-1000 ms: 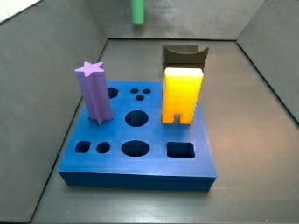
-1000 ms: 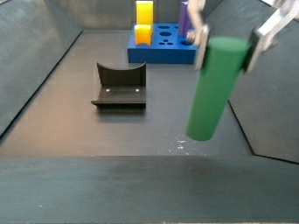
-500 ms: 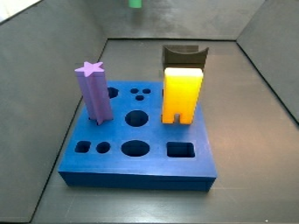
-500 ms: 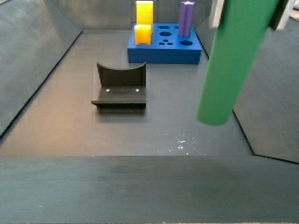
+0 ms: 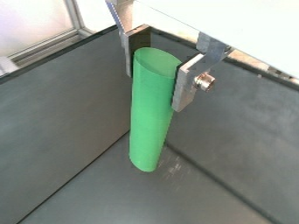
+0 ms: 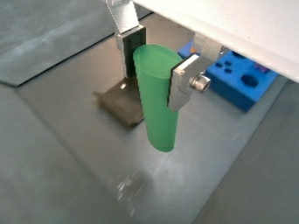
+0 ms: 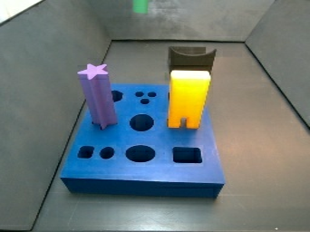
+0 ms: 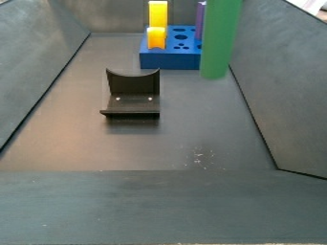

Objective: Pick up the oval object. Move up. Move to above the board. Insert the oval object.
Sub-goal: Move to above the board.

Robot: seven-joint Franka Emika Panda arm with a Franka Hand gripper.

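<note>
The oval object is a tall plain green peg (image 5: 152, 114). My gripper (image 5: 160, 70) is shut on its upper end and holds it upright in the air, as both wrist views show (image 6: 158, 96). One silver finger (image 6: 184, 83) presses each side of it. In a side view the peg (image 8: 220, 38) hangs high, in front of the blue board (image 8: 173, 59); the gripper is out of frame there. In a side view only the peg's lower tip (image 7: 140, 5) shows at the upper edge, behind the board (image 7: 109, 168).
A purple star-topped peg (image 7: 97, 91) and a yellow arch block (image 7: 189, 98) stand in the board. The dark fixture (image 8: 130, 94) stands on the floor to the left of the peg in a side view, also in a wrist view (image 6: 117, 101). Grey walls enclose the floor.
The gripper has carried the green peg upward and away from the near side camera toward the board; it looks smaller there now. Board and pegs have not moved.
</note>
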